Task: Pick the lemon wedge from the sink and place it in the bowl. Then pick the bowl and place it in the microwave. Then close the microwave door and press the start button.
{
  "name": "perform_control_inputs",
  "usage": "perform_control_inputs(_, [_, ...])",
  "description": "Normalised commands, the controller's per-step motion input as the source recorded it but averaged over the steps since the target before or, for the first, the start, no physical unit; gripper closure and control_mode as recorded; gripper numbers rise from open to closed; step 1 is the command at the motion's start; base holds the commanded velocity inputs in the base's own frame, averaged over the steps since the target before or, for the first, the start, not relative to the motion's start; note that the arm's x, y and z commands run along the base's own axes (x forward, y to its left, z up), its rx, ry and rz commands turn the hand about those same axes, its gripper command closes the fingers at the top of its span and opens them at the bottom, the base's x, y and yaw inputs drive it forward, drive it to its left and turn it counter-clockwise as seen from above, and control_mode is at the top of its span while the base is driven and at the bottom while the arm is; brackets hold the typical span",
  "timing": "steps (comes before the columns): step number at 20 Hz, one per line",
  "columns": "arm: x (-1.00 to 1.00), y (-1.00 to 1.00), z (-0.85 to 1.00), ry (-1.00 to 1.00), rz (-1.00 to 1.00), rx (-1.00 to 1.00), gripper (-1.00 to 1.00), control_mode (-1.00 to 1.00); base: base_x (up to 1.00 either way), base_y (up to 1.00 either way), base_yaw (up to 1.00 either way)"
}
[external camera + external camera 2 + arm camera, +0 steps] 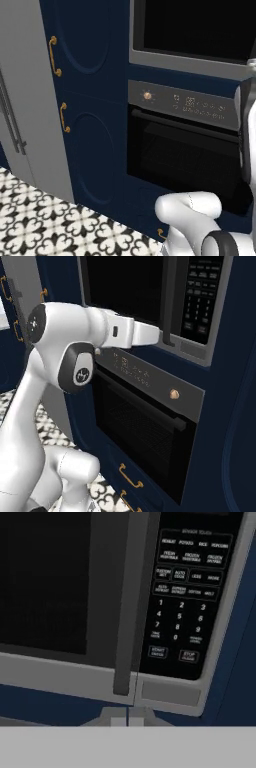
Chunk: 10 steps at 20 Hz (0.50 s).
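The microwave door is closed, its dark glass flush in the grey frame, with a vertical handle bar along its right edge. Right of that bar is the keypad, with the start button in its bottom row. My gripper is shut and holds nothing. It hovers just below the frame's lower edge, under the handle. From the right base view the gripper sits at the door's lower right corner, close to the keypad. The lemon wedge, the sink and the bowl are out of view.
A black oven with a brass knob and a bar handle sits directly under the microwave. Navy cabinets with gold handles and a grey fridge stand to the left. Patterned floor tiles lie below.
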Motion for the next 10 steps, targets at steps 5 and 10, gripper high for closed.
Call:
perform_control_inputs(5, [0.12,-0.27,-0.34,-0.12,0.0,0.05,1.0,-1.0,0.0,0.0,0.0])
perform_control_inputs(10, [0.21,-0.31,-0.08,-0.08,0.0,0.06,1.0,-1.0,0.0,0.0,0.0])
